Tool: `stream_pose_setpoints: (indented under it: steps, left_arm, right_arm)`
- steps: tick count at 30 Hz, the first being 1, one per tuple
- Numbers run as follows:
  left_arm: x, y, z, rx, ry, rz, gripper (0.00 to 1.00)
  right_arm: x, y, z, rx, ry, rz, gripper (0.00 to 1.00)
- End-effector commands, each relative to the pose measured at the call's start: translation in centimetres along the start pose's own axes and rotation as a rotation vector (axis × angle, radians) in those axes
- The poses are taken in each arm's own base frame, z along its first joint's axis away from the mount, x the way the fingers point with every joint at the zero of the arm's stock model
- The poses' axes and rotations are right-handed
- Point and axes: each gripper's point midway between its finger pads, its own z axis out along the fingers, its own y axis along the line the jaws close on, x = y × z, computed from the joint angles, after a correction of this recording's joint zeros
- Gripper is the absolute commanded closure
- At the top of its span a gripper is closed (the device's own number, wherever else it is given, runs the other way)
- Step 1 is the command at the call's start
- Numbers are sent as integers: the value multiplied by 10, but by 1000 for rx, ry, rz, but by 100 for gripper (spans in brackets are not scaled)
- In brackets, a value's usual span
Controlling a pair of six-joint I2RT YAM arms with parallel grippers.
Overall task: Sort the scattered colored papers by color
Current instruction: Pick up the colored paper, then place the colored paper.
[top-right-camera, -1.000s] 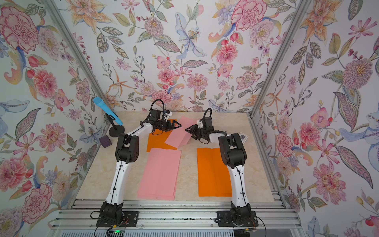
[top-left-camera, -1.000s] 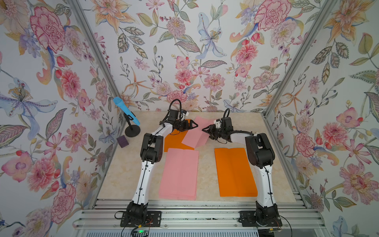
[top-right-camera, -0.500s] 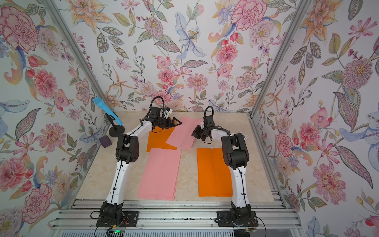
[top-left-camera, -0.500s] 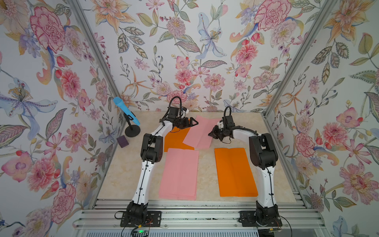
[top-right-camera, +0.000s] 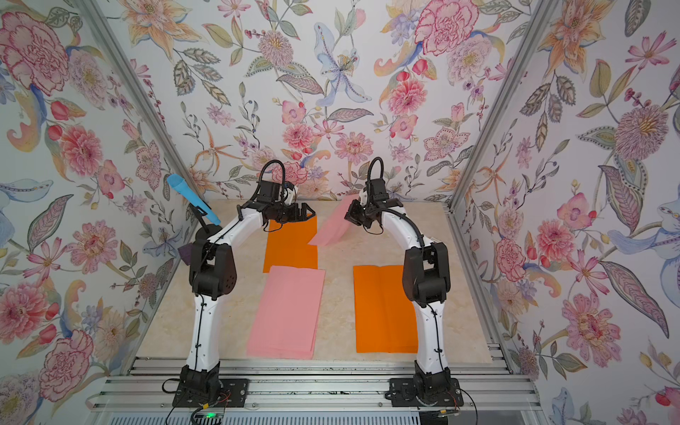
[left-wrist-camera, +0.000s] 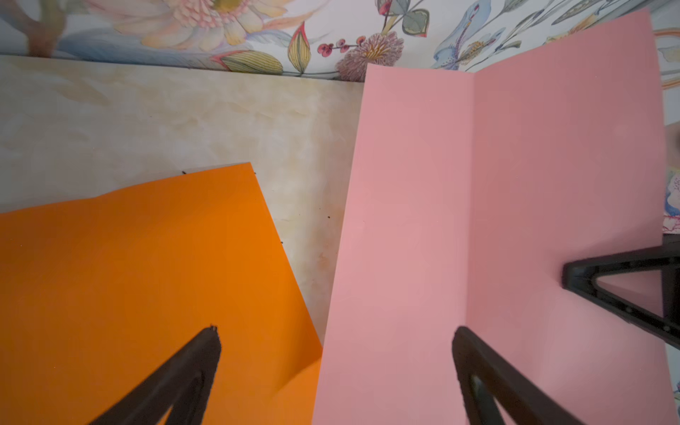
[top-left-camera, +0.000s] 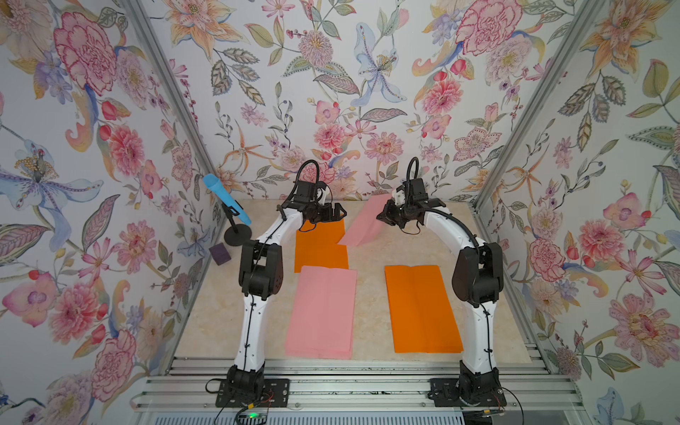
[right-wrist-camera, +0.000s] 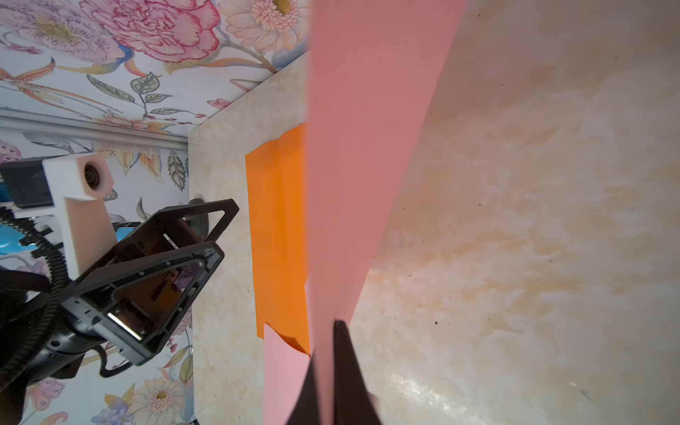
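front: left sheet [top-left-camera: 320, 312], right sheet [top-left-camera: 423, 309] | behind left: third sheet [top-left-camera: 319, 244] | far centre, tilted: fourth sheet [top-left-camera: 362, 226]

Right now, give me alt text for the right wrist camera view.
The right gripper is shut on the edge of a pink paper that stretches away above the marble table. Behind it an orange paper lies on the table, with the open left gripper beside it.

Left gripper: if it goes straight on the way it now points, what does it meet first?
Most likely the lifted pink sheet, which the right gripper holds up just ahead of the open left gripper. Depth is unclear; the orange sheet lies below.
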Motion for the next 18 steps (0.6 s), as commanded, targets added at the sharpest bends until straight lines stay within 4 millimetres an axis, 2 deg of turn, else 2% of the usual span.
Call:
stream_pose_setpoints:
  steps: [1,7,10,13,15,18]
  left_arm:
    - [-27,4,-58,-116,-165,39,0]
    - [-4,12,-114,-132,-289,-41,0]
    - [10,18,-127,-148,-294,-57,0]
    - [21,25,-140,-159,-307,-83,0]
    - [27,33,-152,-172,-328,-107,0]
    - [31,38,-166,-152,-375,-135,0]
  right_arm:
    - [31,49,-24,-36,43,-109,100]
    - [75,117,-44,-154,93,-192,100]
    - [99,144,-54,-204,117,-223,100]
    - [123,157,-61,-243,130,-233,100]
    - [141,157,-64,-277,130,-224,100]
    - [173,139,-57,-326,136,-174,100]
